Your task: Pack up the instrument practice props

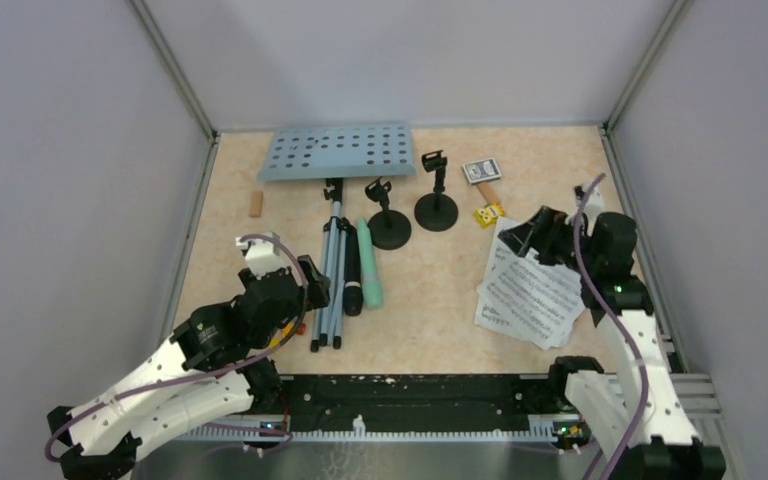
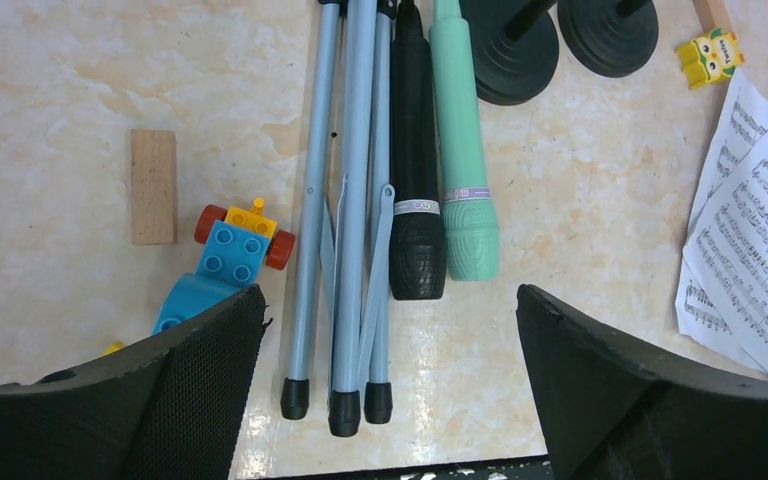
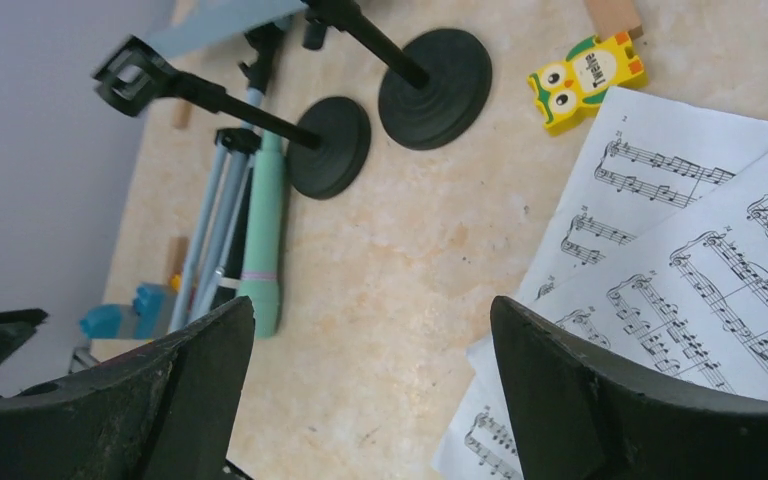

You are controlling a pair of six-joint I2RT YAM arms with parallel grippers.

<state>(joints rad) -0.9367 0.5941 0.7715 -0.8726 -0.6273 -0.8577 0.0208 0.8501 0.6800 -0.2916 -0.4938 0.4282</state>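
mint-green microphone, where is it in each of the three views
Top external: mint-green microphone centre-left, right of the black microphone.
Left wrist: top centre, head pointing down.
Right wrist: left side, beside the tripod pole.
Shared landmark: the round mic holder base next to its tail end.

Beige marbled tabletop [image 1: 430, 290]. At far edge, pale-blue perforated music desk [image 1: 338, 151] lying flat; folded light-blue tripod pole [image 1: 332, 275] runs nearward. Black microphone [image 1: 352, 275] and mint-green microphone [image 1: 369, 265] lie alongside. Two black round-based mic holders [image 1: 390, 232] upright. White sheet-music pages [image 1: 528, 292] fanned right. Tan wooden block [image 1: 255, 204] left.
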